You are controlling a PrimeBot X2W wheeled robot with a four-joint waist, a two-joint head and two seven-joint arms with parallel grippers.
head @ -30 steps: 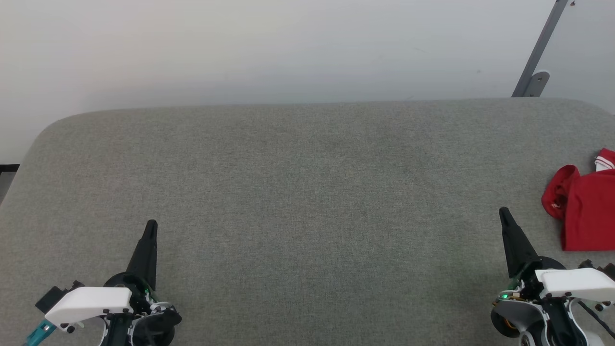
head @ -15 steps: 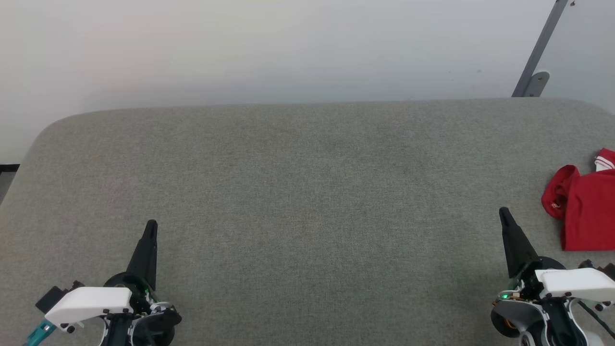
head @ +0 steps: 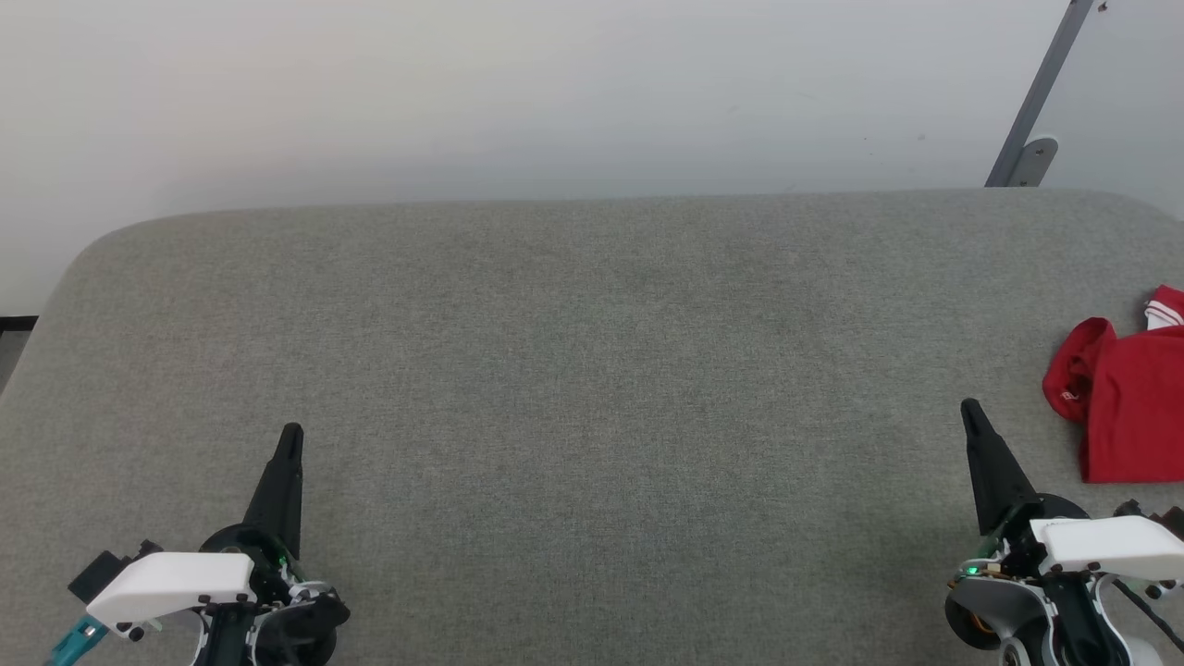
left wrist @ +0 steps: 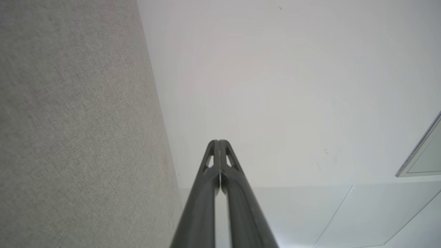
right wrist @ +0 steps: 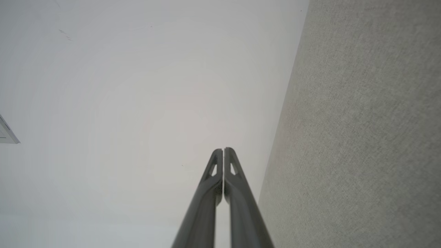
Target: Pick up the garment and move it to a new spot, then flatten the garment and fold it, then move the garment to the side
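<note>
The garment (head: 1130, 398), a red T-shirt with a bit of white sleeve at its top, lies folded at the right edge of the head view on the grey fabric surface (head: 592, 370), partly cut off by the frame. My right gripper (head: 969, 409) is shut and empty, a short way left of the garment and not touching it. At the lower left my left gripper (head: 291, 433) is shut too, holding nothing. In the left wrist view the left gripper (left wrist: 218, 142) shows its two fingers pressed together, and in the right wrist view the right gripper (right wrist: 223, 150) looks the same.
A white wall (head: 555, 92) rises behind the surface's far rounded edge. A grey metal post with a foot (head: 1034, 129) leans at the back right. The broad middle of the grey surface lies between my two grippers.
</note>
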